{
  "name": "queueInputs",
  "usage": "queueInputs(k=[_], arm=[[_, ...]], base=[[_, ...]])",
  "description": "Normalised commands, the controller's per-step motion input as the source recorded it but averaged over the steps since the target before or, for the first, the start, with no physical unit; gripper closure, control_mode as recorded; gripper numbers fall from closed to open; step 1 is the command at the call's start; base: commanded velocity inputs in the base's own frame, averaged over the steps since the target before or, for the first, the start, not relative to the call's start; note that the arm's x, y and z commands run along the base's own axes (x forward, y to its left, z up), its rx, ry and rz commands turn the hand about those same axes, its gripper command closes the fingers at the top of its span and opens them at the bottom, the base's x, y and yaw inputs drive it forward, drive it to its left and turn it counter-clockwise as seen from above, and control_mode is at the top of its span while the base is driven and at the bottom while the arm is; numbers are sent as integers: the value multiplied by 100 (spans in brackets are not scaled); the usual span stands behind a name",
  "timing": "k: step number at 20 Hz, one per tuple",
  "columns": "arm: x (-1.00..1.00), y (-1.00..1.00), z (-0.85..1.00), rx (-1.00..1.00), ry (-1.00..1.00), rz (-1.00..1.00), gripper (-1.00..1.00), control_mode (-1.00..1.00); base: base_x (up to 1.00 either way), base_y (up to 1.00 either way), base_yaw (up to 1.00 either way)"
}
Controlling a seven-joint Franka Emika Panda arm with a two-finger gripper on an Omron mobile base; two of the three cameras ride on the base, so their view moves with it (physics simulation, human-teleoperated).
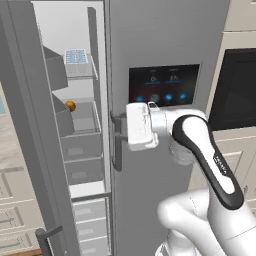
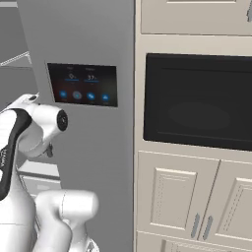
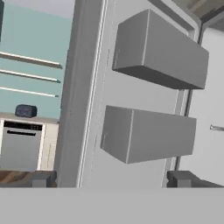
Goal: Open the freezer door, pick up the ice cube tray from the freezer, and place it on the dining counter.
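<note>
The freezer door [image 1: 27, 130] stands swung wide open at the left, its bar handle [image 1: 47, 236] low down. The freezer [image 1: 82, 125] shows grey shelves and drawers. On its top shelf lies the pale blue-white ice cube tray [image 1: 76, 57]. My white hand [image 1: 141, 126] hovers in front of the fridge at mid height, pointing left. In the hand view my gripper [image 3: 112, 179] is open and empty, facing the door's inner side with its two grey bins [image 3: 148, 135]. The dining counter is out of view.
An orange ball [image 1: 70, 105] rests on a middle freezer shelf. The grey door with a black touchscreen [image 1: 164, 84] stays closed on the right. A black oven [image 2: 197, 101] sits in cream cabinets [image 2: 177, 197]. Past the door are a teal wall [image 3: 30, 39] and a dishwasher [image 3: 21, 144].
</note>
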Motion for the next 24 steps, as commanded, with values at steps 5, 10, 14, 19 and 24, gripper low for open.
queueInputs(k=[5, 10, 14, 19, 24], arm=[[37, 24, 2, 0, 1, 5, -100, -100], [30, 38, 0, 0, 0, 3, -100, -100], [23, 42, 0, 0, 0, 5, -100, -100], [25, 44, 2, 0, 0, 6, -100, -100], [20, 36, 1, 0, 0, 7, -100, -100]], base=[[0, 0, 0], [0, 0, 0], [0, 0, 0], [0, 0, 0], [0, 0, 0]])
